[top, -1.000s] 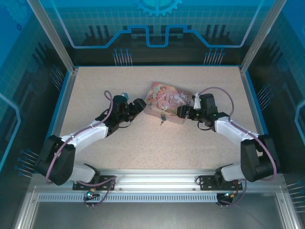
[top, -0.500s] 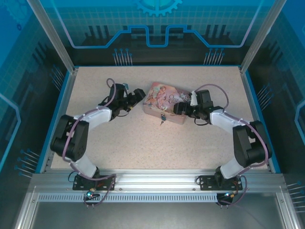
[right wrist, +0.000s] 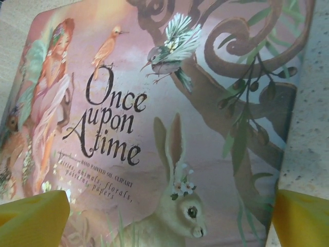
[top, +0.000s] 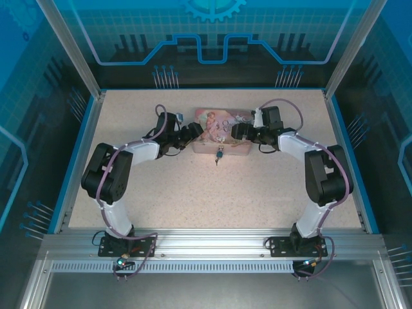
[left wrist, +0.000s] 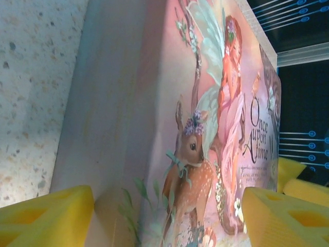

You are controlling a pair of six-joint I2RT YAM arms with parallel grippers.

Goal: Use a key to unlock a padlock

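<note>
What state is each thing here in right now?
tin box: lid shut.
padlock: hanging at the box's front; locked or not, too small to tell.
left gripper: open, at the box's left end.
right gripper: open, at the box's right end.

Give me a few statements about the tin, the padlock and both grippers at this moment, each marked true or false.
1. The padlock hangs at the near side of the pink tin. True.
2. The left gripper is shut tight. False: its yellow pads stand wide apart, with the tin's end between them.
3. The right gripper is at the tin's right end. True.
4. The right gripper holds the padlock. False: the padlock hangs apart from both grippers.
5. The tin sits at the near edge of the table. False: it sits toward the far middle.
</note>
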